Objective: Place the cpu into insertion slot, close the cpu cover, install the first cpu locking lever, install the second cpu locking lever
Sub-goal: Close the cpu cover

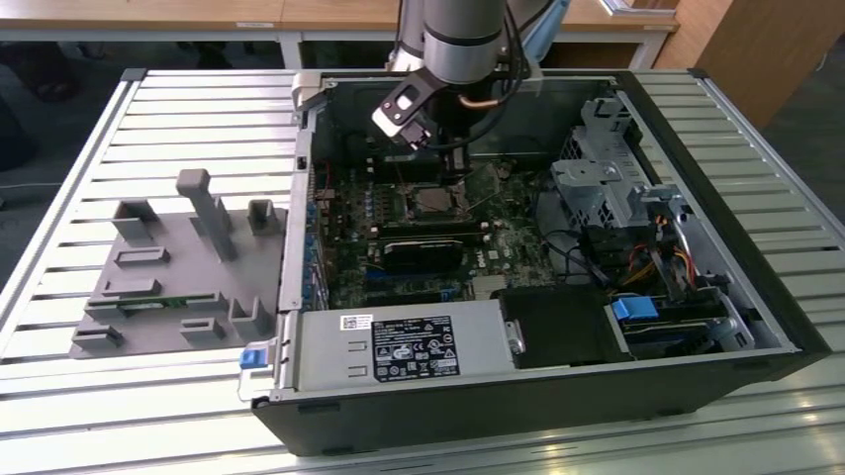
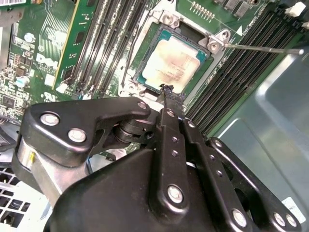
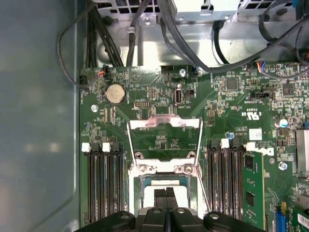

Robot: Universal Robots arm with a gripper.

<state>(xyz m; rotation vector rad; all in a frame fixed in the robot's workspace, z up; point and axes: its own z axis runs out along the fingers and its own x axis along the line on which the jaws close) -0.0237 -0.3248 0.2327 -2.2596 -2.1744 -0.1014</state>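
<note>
The cpu point(image 2: 170, 65), a square chip with a dull silver top, lies flat in the insertion slot point(image 2: 201, 54) on the green motherboard. The cpu cover point(image 3: 164, 122), a silver frame with a square cut-out, lies flipped back beside the slot. A thin metal locking lever point(image 2: 263, 48) sticks out, raised, from one corner of the slot. My gripper point(image 3: 165, 197) hangs just over one edge of the cpu, its black fingers point(image 2: 167, 92) shut together with nothing between them. In the exterior view the gripper point(image 1: 454, 173) reaches down inside the case above the slot point(image 1: 433, 203).
Long black memory slots point(image 3: 104, 183) flank the socket on both sides, one holding a green module point(image 3: 253, 188). Cables point(image 3: 193, 53) cross behind the board. The open case point(image 1: 739, 287) holds a power supply point(image 1: 396, 346) and drive cage point(image 1: 601, 178). A grey fixture point(image 1: 172, 267) sits on the slatted table.
</note>
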